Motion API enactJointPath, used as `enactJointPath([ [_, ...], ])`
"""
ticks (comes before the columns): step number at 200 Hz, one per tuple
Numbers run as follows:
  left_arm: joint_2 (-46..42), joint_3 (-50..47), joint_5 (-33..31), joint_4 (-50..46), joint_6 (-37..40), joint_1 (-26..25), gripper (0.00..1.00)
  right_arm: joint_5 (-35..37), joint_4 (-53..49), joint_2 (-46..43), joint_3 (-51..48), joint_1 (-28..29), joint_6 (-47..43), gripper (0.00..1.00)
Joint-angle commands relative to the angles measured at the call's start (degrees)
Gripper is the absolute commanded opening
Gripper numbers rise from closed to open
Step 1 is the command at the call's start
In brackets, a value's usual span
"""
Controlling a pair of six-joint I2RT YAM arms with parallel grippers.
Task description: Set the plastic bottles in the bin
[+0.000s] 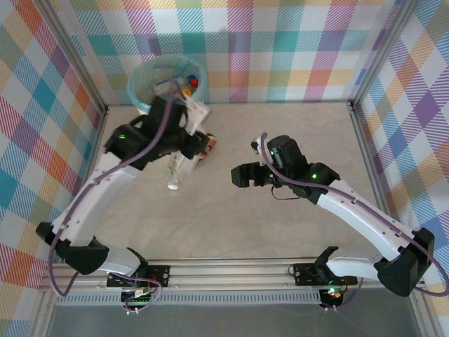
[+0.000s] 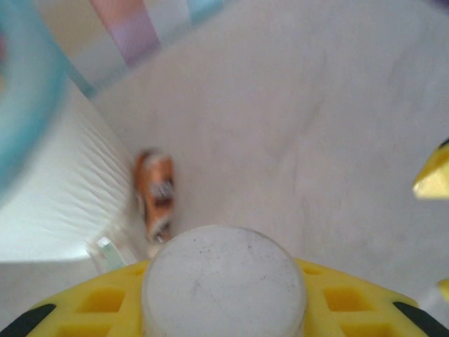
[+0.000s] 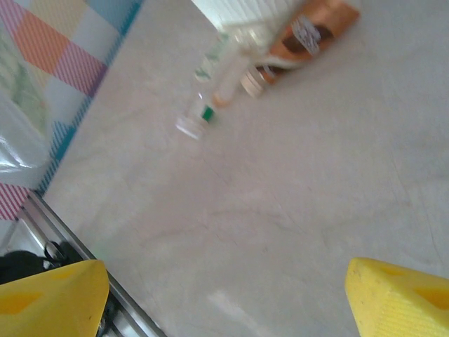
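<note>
My left gripper (image 1: 180, 152) is shut on a clear plastic bottle (image 1: 175, 172), just in front of the bin (image 1: 140, 83). In the left wrist view the bottle's round pale end (image 2: 223, 277) sits between the yellow fingers of my left gripper (image 2: 224, 305). The bin is white with a teal bag, and bottles with coloured caps (image 1: 189, 84) lie inside. An orange-labelled bottle (image 1: 209, 144) lies on the table by the bin's foot, also seen as orange bottle (image 2: 158, 193) and orange bottle (image 3: 309, 31). My right gripper (image 1: 242, 175) hangs open over bare table.
The right wrist view shows a clear bottle (image 3: 210, 98) on the table, the bin's ribbed wall (image 3: 238, 8) and the metal frame rail (image 3: 63, 239) at the left. Checked walls (image 1: 280, 42) close the table in at the back and sides. Bare table (image 1: 280, 225) lies under my right gripper (image 3: 224, 288).
</note>
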Motion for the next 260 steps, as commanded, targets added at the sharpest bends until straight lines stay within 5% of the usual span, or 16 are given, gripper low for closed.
enactJointPath([
  [1,0.7,6.7,-5.4,2.1,-1.1,2.8,0.00,0.8,5.1,2.6,5.5,0.0,-2.5,0.87],
  [60,17.4,34.0,-14.0,8.3,-2.9,15.2,0.00,-3.5,8.7,16.1,23.6,0.0,-3.1,0.88],
  [84,25.2,44.3,-10.7,8.4,-10.2,21.3,0.00,-6.7,9.7,19.7,26.7,0.1,-0.5,0.87],
  [129,31.5,44.7,-8.5,11.1,-20.6,28.5,0.00,-7.2,8.2,20.2,24.5,1.0,3.1,0.87],
  [187,37.8,44.7,-7.4,12.0,-21.1,29.7,0.00,-5.5,6.6,17.5,20.5,1.6,3.8,0.86],
  [222,38.6,44.8,-5.6,10.9,-21.4,29.7,0.48,-5.4,6.1,17.6,20.2,1.7,4.0,0.86],
  [260,38.0,44.7,-6.0,11.2,-21.3,29.7,0.67,-5.7,6.3,18.2,20.7,2.1,3.9,0.86],
])
